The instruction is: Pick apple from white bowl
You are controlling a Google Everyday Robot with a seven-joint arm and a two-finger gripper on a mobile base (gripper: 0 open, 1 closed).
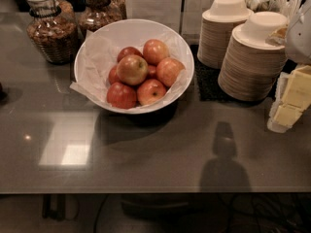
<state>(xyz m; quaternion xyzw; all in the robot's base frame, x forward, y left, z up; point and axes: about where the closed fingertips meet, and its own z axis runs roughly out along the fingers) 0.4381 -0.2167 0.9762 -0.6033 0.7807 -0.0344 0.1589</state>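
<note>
The white bowl (181, 52), wide and lined with crinkled white paper, stands on the grey counter at the centre back. It holds several apples. The apple (132, 69), pale yellow-gold with an orange-red blush, lies on top of the pile left of centre, with darker red apples around and under it. My gripper (291, 101), with pale yellow parts, is at the right edge of the view, well above the counter. It is far to the right of the bowl and holds nothing I can see.
Two stacks of beige disposable bowls (252, 62) stand between the gripper and the white bowl, on a dark mat. Two glass jars (51, 33) of nuts stand at the back left. The counter's front edge (146, 192) runs across the bottom.
</note>
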